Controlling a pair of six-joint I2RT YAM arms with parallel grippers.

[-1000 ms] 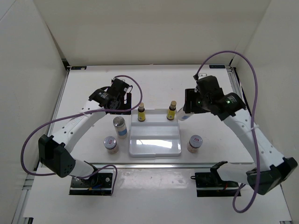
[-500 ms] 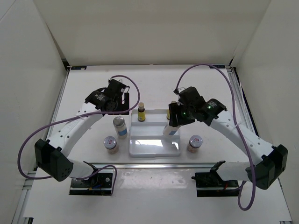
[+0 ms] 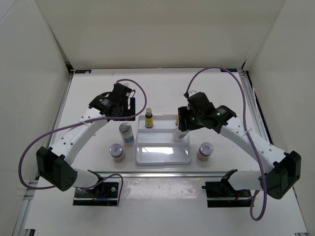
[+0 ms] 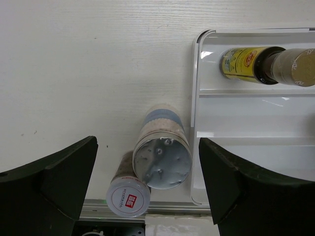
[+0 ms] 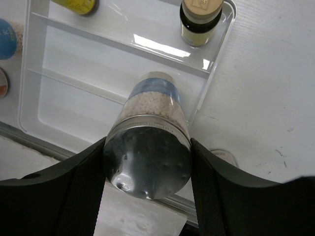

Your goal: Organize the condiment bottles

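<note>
**Right arm.** My right tool (image 5: pixel 147 169) is closed part-way, its fingers (image 5: pixel 81 187) pressed against both sides of the held white bottle (image 5: pixel 150 123) near its top end. The base of this bottle is over the middle step of the stepped tray (image 5: pixel 54 108), close to the tray's right wall. I cannot tell whether the base touches the step.

**Left arm.** My left tool (image 4: pixel 147 147) is spread wide and grips nothing. It hovers over the counter (image 4: pixel 88 59) off the tray's left side.

**Second white bottle** (image 4: pixel 161 147). It stands upright on the counter, just beside the tray's left wall and outside the tray.

**Amber pair.** The first amber bottle (image 3: pixel 148 118) stands upright on the tray's rear step, toward the left end. The second amber bottle (image 5: pixel 199 19) is on the same step at the right end. In the overhead view my right tool largely hides it.

**Pinkish pair.** The left jar (image 3: pixel 116 151) is on the counter off the tray's front left corner. The right jar (image 3: pixel 205 150) is on the counter off the tray's front right corner. Both stand apart from the tray
</note>
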